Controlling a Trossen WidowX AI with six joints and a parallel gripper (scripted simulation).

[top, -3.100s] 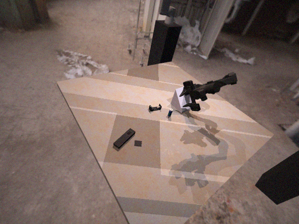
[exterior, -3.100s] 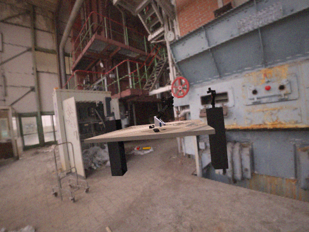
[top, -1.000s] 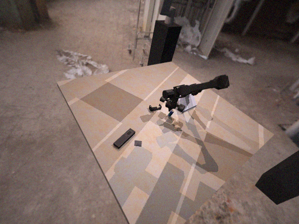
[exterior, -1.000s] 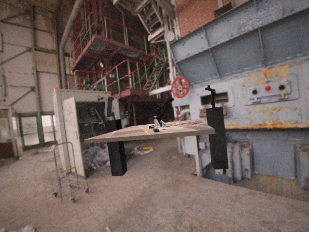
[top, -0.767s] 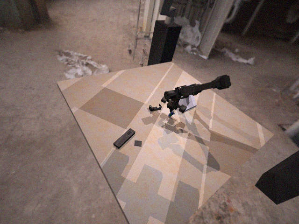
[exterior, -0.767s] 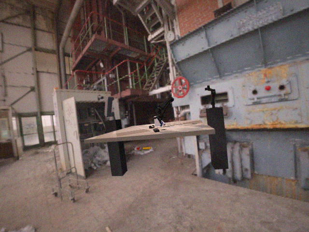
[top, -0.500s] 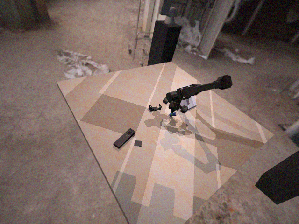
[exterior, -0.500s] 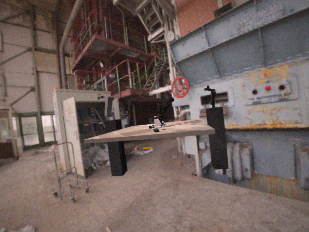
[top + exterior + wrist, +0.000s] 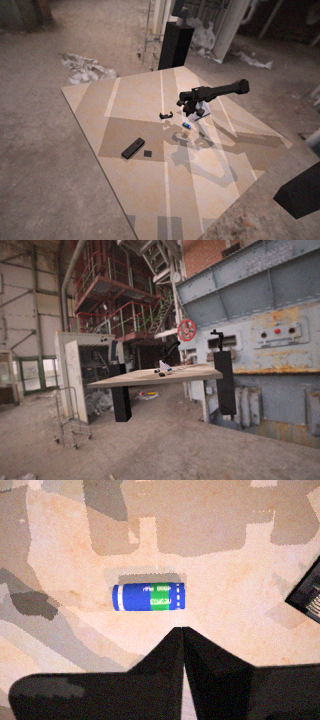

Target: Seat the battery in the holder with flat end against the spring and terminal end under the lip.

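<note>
The blue battery (image 9: 186, 125) (image 9: 169, 369) (image 9: 148, 597) with a green patch lies on its side on the table, its white-banded end to the left in the wrist view. The black holder (image 9: 166, 115) (image 9: 157, 371) (image 9: 302, 592) stands apart from it; only a corner with part of the spring coils shows at the right edge of the wrist view. Nothing is seen in the holder in the top view. My gripper (image 9: 187, 114) (image 9: 181, 634) is shut and empty, its tips together above the table beside the battery, not gripping it. The lip is too small to make out.
A long dark box (image 9: 133, 148) (image 9: 161, 374) and a small dark square (image 9: 147, 153) lie on the table (image 9: 144, 201), farther from the arm than the holder. A pale wedge-shaped block (image 9: 205, 109) (image 9: 163, 365) stands by the arm. Shadows cross the table.
</note>
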